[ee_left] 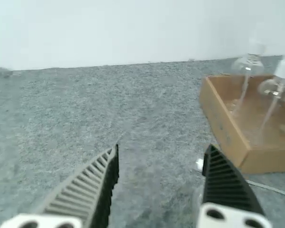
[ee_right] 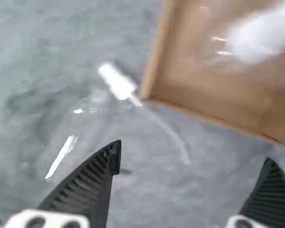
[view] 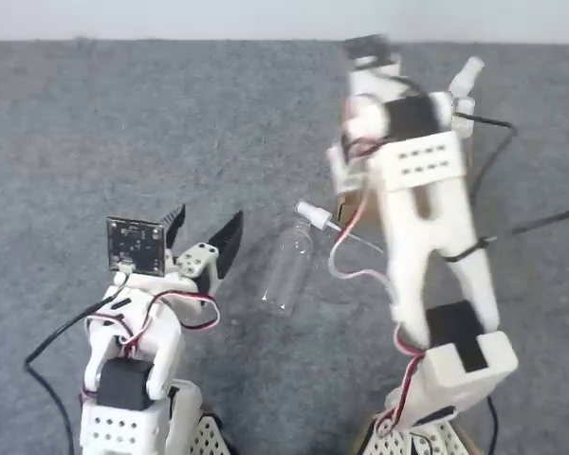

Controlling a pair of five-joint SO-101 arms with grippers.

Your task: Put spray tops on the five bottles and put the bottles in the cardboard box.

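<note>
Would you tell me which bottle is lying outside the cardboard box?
The clear bottle lying on its side on the carpet; the others stand upright inside the box.

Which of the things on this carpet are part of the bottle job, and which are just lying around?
For the job:
clear bottle, lying on its side
spray top, off the bottle, tube showing
cardboard box
bottles with tops, in the box

Just there:
grey carpet
black cable
</note>
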